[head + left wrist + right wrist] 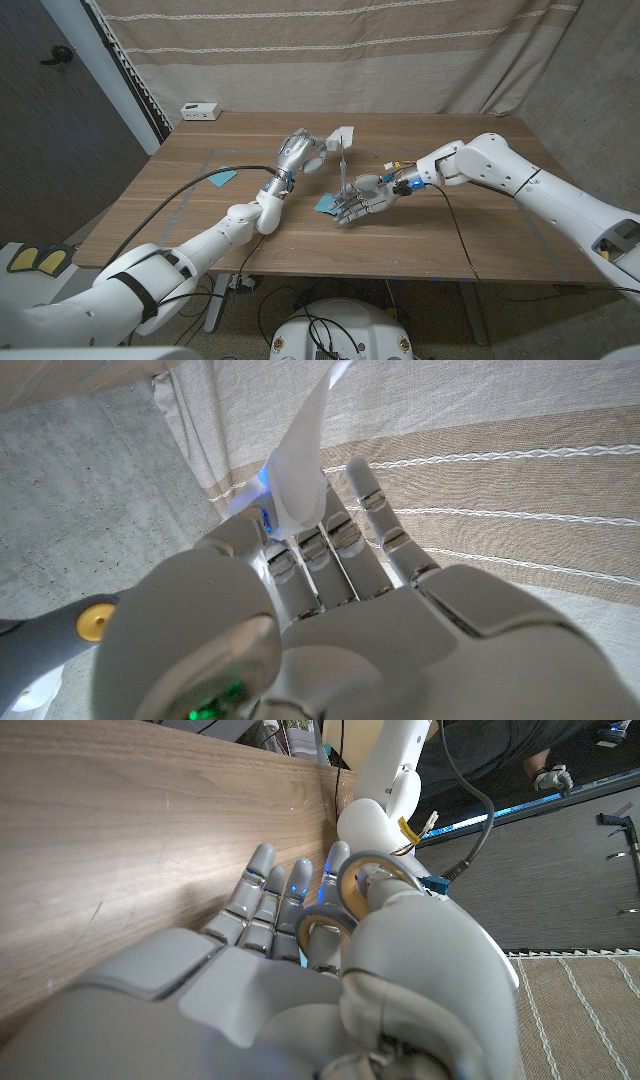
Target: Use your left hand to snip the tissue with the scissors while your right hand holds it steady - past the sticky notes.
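Head view: my left hand [299,152] is raised over the worktop [480,250], fingers closed on the tissue [342,134], a pale piece sticking out toward the far edge. My right hand [364,196] sits mid-worktop, part open with the scissors [345,165] hooked on its fingers, blades standing upright just beside the tissue. Blue sticky notes: one [222,178] near the left arm, one [327,203] under the right hand. White box [200,111] at the far left corner.

Left wrist view: tissue [300,455] pinched between fingers [340,540], curtain behind.

Right wrist view: right hand [300,970] over the wood, scissor loops [345,905] around its fingers.
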Robot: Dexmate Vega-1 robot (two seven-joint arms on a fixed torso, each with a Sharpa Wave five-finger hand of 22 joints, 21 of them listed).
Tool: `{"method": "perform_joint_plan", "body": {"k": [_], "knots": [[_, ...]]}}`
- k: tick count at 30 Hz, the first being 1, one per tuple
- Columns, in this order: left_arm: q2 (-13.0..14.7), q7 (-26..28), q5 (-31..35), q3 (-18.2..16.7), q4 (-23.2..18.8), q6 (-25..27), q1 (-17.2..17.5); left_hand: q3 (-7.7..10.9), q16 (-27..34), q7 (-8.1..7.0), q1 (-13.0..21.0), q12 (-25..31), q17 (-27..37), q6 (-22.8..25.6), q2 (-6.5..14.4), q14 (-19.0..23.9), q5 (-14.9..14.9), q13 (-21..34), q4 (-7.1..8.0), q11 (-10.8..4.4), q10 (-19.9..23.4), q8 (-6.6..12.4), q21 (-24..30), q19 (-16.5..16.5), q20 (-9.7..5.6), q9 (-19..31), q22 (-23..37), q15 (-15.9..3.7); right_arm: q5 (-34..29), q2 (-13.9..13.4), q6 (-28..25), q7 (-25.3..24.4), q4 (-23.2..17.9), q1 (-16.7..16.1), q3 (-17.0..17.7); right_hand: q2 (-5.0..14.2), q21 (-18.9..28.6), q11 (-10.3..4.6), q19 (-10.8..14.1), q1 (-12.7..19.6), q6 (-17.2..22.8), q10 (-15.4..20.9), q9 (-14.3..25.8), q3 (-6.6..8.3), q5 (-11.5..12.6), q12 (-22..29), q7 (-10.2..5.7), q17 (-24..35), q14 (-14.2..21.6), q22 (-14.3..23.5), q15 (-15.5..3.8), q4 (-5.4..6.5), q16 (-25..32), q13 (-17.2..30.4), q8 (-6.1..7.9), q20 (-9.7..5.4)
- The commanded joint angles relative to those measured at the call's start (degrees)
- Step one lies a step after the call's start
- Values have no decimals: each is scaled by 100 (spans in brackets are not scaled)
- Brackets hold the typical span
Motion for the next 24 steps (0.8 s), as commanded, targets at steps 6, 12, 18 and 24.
{"method": "perform_joint_plan", "body": {"k": [6,12,18,24], "knots": [[-49,0,-23,-229,95,-30,15,-22,7,5,-25,24,10,-30,35,-28,1,11,-13,-7,-14,34,41,-18,-644,3,4,-241,144,-2,-42,-305,-124,-60,135,104,158,-39,-29,230,13,0,120,229,-69,62,-15,84,-1,21,-20,178,96,-9,81,-15],[-140,0,9,-194,397,-40,-110,-21,11,5,-15,21,11,-15,39,-20,-3,1,-22,-7,-7,40,46,-20,-645,3,5,-244,208,-22,-98,-490,-227,-91,196,100,213,-34,-38,255,33,7,169,239,-90,84,-9,115,-3,21,-12,190,120,-16,110,-16],[-186,0,115,-310,557,-166,-163,-24,9,6,-21,18,10,-15,36,-19,-2,-3,-15,-8,-9,40,48,-16,-640,3,4,-243,236,4,-104,-611,-251,-85,219,97,265,-26,-43,275,32,4,214,246,-108,102,-3,143,4,20,-23,201,146,-20,129,-14],[-309,0,182,-369,789,-187,-291,-15,6,3,-22,34,3,1,41,-13,-3,25,-17,-5,-7,43,60,11,-635,2,4,-241,234,54,-38,-750,-236,-55,279,94,336,-17,-51,300,31,6,275,252,-127,129,9,181,13,17,-20,215,181,-27,155,-7]]}}
